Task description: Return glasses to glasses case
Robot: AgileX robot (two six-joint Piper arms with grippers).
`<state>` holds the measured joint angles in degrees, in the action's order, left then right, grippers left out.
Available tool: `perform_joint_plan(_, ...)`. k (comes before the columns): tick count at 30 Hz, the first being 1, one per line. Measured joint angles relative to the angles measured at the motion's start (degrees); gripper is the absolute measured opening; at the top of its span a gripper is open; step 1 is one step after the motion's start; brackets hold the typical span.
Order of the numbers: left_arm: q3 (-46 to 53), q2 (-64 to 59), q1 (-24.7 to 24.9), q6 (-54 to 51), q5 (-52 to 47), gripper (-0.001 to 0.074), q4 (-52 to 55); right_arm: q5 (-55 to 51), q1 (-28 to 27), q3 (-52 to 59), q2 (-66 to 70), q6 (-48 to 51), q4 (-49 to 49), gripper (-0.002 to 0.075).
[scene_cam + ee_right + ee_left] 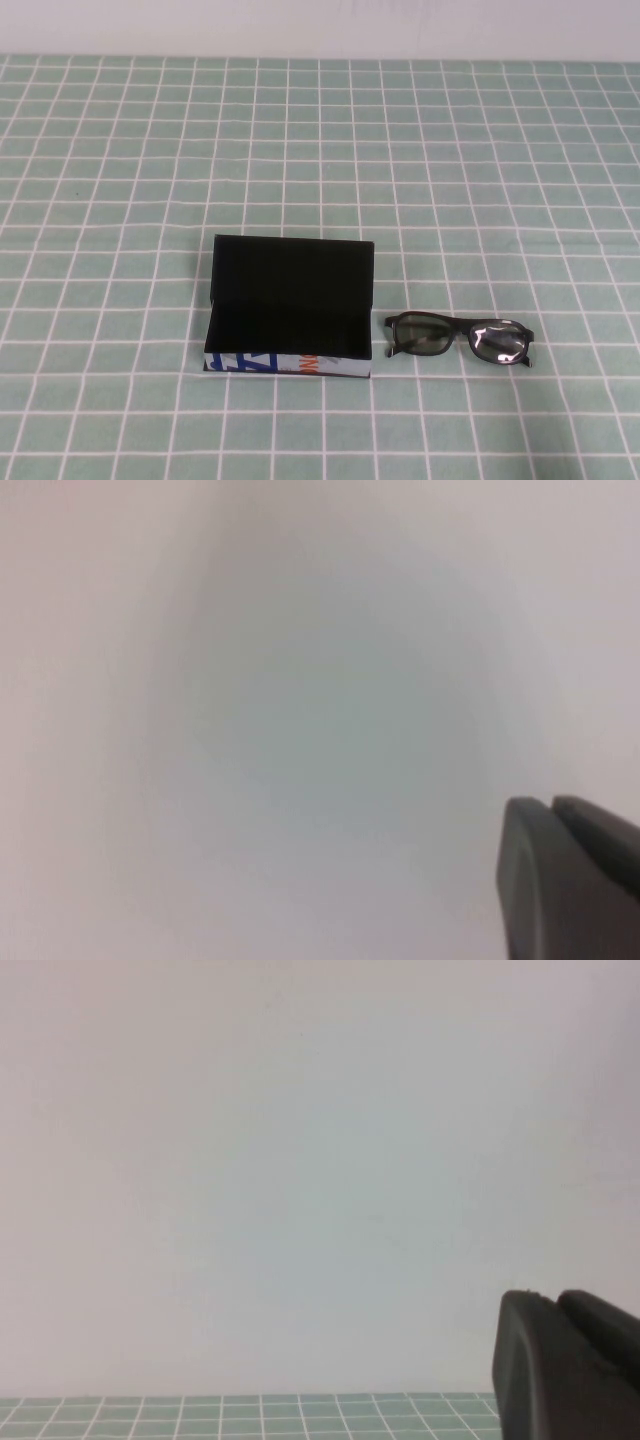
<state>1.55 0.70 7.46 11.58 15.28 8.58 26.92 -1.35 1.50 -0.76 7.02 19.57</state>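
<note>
The glasses case (290, 305) lies open on the table near the front centre in the high view. Its black flap lid stands up at the back, and its white panel with blue and orange marks faces the front. The black glasses (458, 337) lie folded flat on the cloth just right of the case, close to it. Neither gripper shows in the high view. My left gripper (555, 1298) shows in the left wrist view with its dark fingers together, raised and facing a pale wall. My right gripper (550, 802) shows likewise in the right wrist view, fingers together and holding nothing.
A green cloth with a white grid (450, 170) covers the whole table, and a strip of it shows in the left wrist view (250, 1418). A pale wall runs along the table's far edge.
</note>
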Motion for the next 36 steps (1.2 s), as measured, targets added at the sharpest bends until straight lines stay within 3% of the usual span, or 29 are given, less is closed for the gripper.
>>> perform_joint_plan(5, 0.0, 0.0, 0.0, 0.0, 3.3, -0.0002, 0.0, 5.9, 0.0, 0.0, 0.0, -0.5, 0.1, -0.0013)
perform_joint_plan(10, 0.0, 0.0, 0.0, 0.0, 18.9, -0.0002, 0.0, 12.7, 0.0, -0.8, -0.1, -1.5, -0.1, -0.0013)
perform_joint_plan(13, 0.0, 0.0, 0.0, -0.2, 30.2, -0.0002, 0.0, 12.9, 0.0, -5.3, -0.1, -1.6, -4.5, -0.0013)
perform_joint_plan(16, -2.6, 0.1, 0.0, -0.3, 33.3, -0.0002, 0.0, 11.6, 0.0, -11.8, -0.1, -1.8, -12.2, -0.0013)
perform_joint_plan(19, -9.0, 0.1, 0.0, -0.4, 30.8, -0.0002, 0.0, 8.1, 0.0, -19.2, -0.1, -5.9, -19.6, -0.0013)
perform_joint_plan(28, -31.5, -7.1, 0.0, 1.2, 19.4, -0.0002, 0.0, -6.9, 0.0, -39.3, 6.8, -15.5, -22.5, -0.0013)
perform_joint_plan(32, -40.6, -14.2, 0.0, 5.7, 11.2, -0.0002, 1.1, -21.2, 0.0, -49.1, 13.9, -16.3, -22.5, -0.0013)
perform_joint_plan(36, -47.5, -20.9, 0.0, 9.6, -5.0, -0.0002, 1.8, -38.1, 0.0, -56.4, 22.2, -16.4, -21.8, -0.0013)
